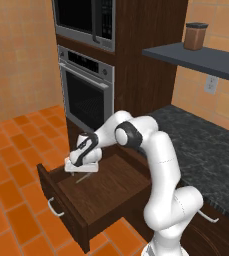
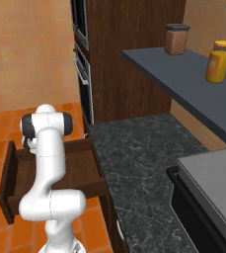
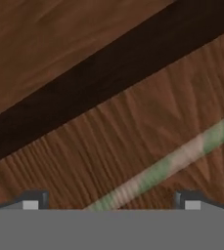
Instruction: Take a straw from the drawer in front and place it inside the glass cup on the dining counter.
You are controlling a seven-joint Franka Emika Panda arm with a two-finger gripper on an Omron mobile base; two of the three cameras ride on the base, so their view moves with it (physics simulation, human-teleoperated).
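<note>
While the gripper (image 1: 77,173) hangs low in the open drawer (image 1: 103,192) with fingers (image 3: 33,201) spread apart, one straw (image 3: 172,163) lies flat on the drawer floor, running diagonally between the two fingertips; one drawer stands open.

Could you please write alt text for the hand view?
A pale straw with faint green bands lies diagonally on the wooden floor of the drawer, between the two fingertips of the open hand. A dark shadowed band crosses the wood above.
</note>
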